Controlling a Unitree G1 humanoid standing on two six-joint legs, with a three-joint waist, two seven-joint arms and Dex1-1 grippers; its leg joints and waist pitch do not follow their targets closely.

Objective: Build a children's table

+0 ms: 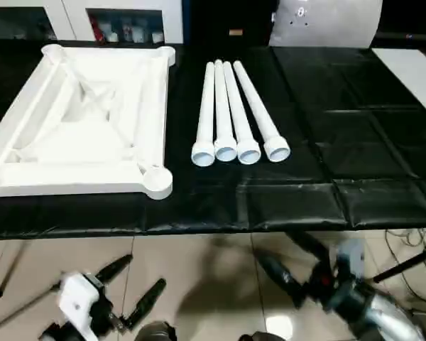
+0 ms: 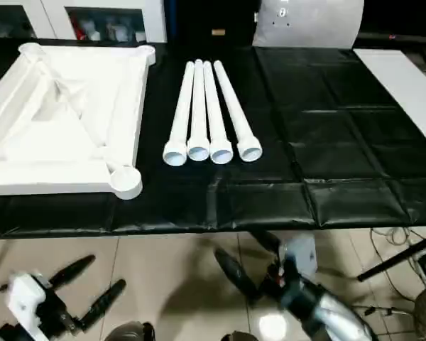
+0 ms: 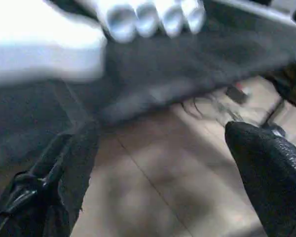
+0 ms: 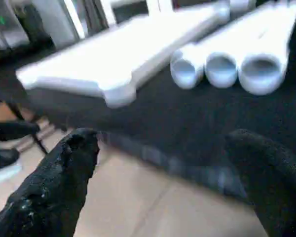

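- The left gripper [image 1: 131, 288] and right gripper [image 1: 287, 266], each with two black fingers, hang spread and empty over the tiled floor, in front of the black-covered work surface [image 1: 355, 185].
- Four long tapered white plastic legs [image 1: 236, 114] lie side by side ahead, their long axes running away from the robot and open ends nearest; the right gripper looks closer.
- The square white plastic tabletop [image 1: 78, 121] lies ribbed underside up, left of the legs.

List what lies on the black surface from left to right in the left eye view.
Upside-down table top → four white legs lying side by side → bare stretch of black work surface → white panel at the far right edge.
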